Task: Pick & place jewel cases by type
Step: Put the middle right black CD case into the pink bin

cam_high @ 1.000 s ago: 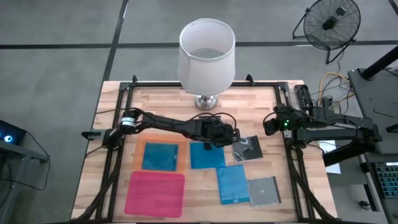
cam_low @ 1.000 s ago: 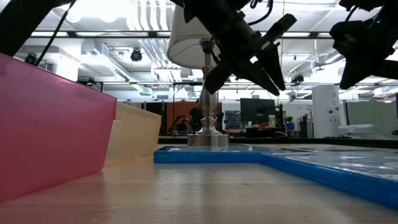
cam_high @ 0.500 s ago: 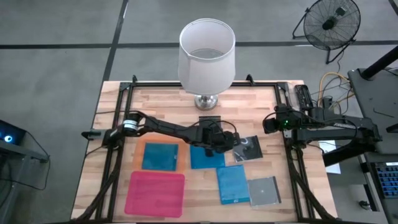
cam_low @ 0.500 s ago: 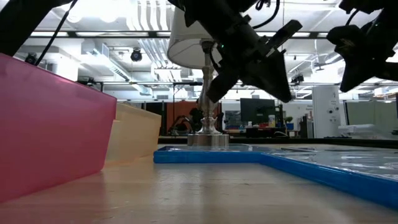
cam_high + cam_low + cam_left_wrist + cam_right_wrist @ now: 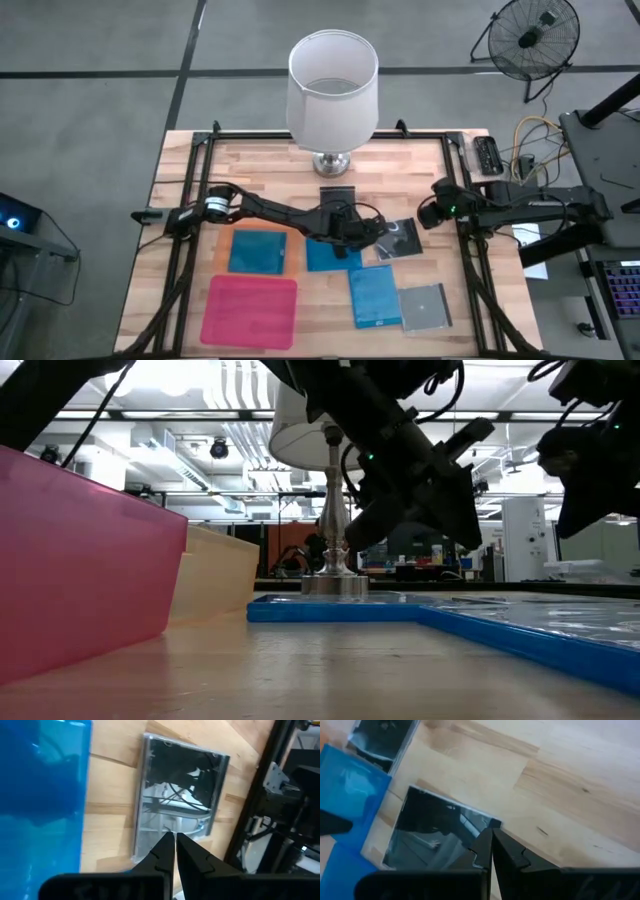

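Jewel cases lie in a loose cluster on the near side of the lamp [image 5: 333,90], and I read them nearest first: a clear case [image 5: 425,306] and a blue case [image 5: 374,296] side by side, then a second blue case [image 5: 333,254] and a dark case [image 5: 400,239] closer to the lamp, plus one more dark case [image 5: 337,196] right at the lamp's base. A third blue case [image 5: 259,251] sits in the orange bin [image 5: 224,250], with the pink bin [image 5: 250,311] nearer than it.

My left gripper [image 5: 365,232] hangs low between the second blue case and the dark case, fingers pressed together with nothing between them; in its wrist view the tips [image 5: 171,842] point at that dark case's near edge [image 5: 178,795]. The right gripper [image 5: 428,215] waits just beside the same case, also closed and empty.

My worry is that closed tips coming down here would only shove the thin case across the wood [image 5: 260,170], or ride onto the blue neighbour. With both arms close, a reach could also bump one into the other.
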You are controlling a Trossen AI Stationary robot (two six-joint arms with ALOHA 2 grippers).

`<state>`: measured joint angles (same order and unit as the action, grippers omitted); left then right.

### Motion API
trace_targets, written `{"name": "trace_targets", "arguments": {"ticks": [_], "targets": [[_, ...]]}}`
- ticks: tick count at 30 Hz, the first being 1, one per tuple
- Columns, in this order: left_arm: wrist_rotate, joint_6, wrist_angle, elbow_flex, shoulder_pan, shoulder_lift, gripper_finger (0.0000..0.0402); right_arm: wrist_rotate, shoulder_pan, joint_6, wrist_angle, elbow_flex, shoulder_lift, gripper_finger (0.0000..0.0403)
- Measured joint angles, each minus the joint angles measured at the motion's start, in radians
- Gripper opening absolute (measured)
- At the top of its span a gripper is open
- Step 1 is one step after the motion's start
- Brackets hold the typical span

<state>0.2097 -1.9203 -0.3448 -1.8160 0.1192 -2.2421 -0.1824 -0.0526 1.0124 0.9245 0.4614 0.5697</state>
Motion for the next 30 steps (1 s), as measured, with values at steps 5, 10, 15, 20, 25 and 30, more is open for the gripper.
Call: {"name": "trace_targets", "arguments": {"ticks": [5,10,15,20,25,30], "targets": [[-0.001,-0.011,-0.056,0.003,-0.004,0.0,0.0,-0.001,0.003,-0.007,0.0,-0.012,0.0,0.0008],[-0.01,-0.017,-0.062,-0.011,-0.013,-0.001,0.0,0.0,0.003,0.006,-0.033,-0.037,0.0,0.0008],[-0.007,0.025,-0.177,-0.085,-0.018,-0.001,0.0,0.0,0.003,0.009,-0.049,-0.054,0.0,0.0008],[0.028,0.053,-0.395,-0.202,-0.019,-0.001,0.0,0.0,0.003,0.011,-0.049,-0.058,0.0,0.0008],[0.039,0.058,-0.425,-0.238,-0.02,-0.001,0.0,0.0,0.003,0.015,-0.048,-0.058,0.0,0.0008],[0.009,0.04,-0.417,-0.275,-0.012,-0.042,0.0,-0.001,0.003,0.009,-0.048,-0.058,0.0,0.0008]]}}
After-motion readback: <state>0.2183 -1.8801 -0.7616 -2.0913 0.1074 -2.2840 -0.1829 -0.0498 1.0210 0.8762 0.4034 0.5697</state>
